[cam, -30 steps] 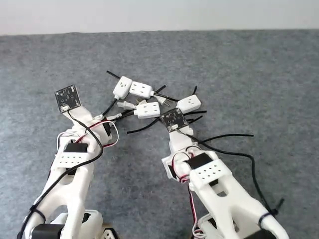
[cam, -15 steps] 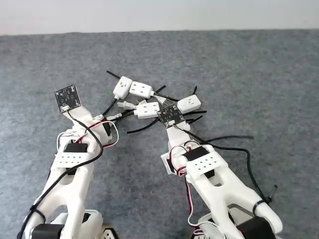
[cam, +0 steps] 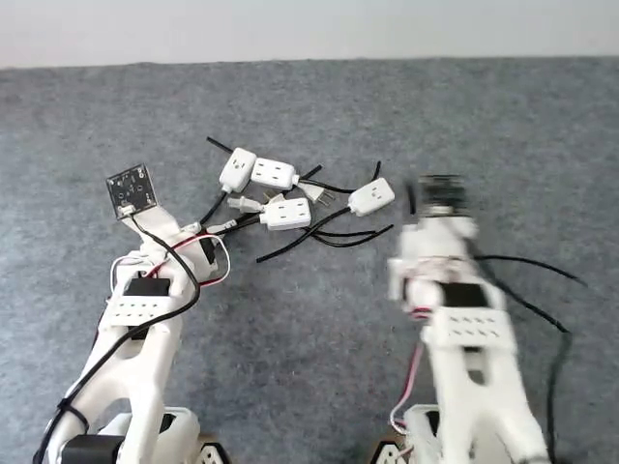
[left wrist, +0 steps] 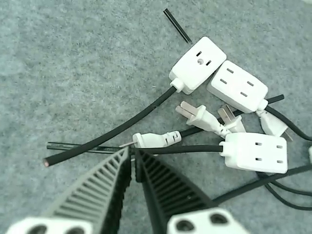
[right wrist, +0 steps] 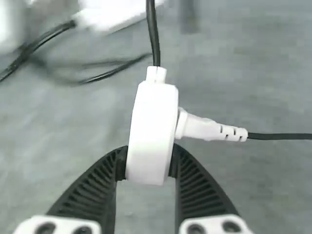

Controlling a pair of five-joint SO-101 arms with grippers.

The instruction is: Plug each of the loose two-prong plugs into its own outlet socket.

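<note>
Now, a white socket block (right wrist: 148, 134) is held clamped between the fingers of the right gripper (right wrist: 146, 158). It is gripped across its broad faces, a seated plug (right wrist: 209, 129) is lodged in one face, and a black cord (right wrist: 153, 34) runs off its far end. The left gripper (left wrist: 131, 153) is seen with its fingers drawn almost together and nothing between them, the tips set just beside a small white plug (left wrist: 153, 140) on the grey mat (left wrist: 63, 58).

The rest of the work is heaped close by. A two-prong plug (left wrist: 200, 116) lies loose between a double socket (left wrist: 237, 87) and a flat socket (left wrist: 254, 152), and a three-hole socket (left wrist: 198, 63) touches the double one. A thick cable (left wrist: 107, 139) is laid across the lot.

Trouble is to be expected from the cords. If the held block is carried farther from the heap, its cord may be drawn taut, and the seated plug could be levered out or the tangle dragged along. The block, pinched on smooth flat faces, could be twisted in the grip. On the left, with the fingers so narrow, the small plug is likelier to be shoved aside than caught, and the thin wire beside it might be snagged instead.
</note>
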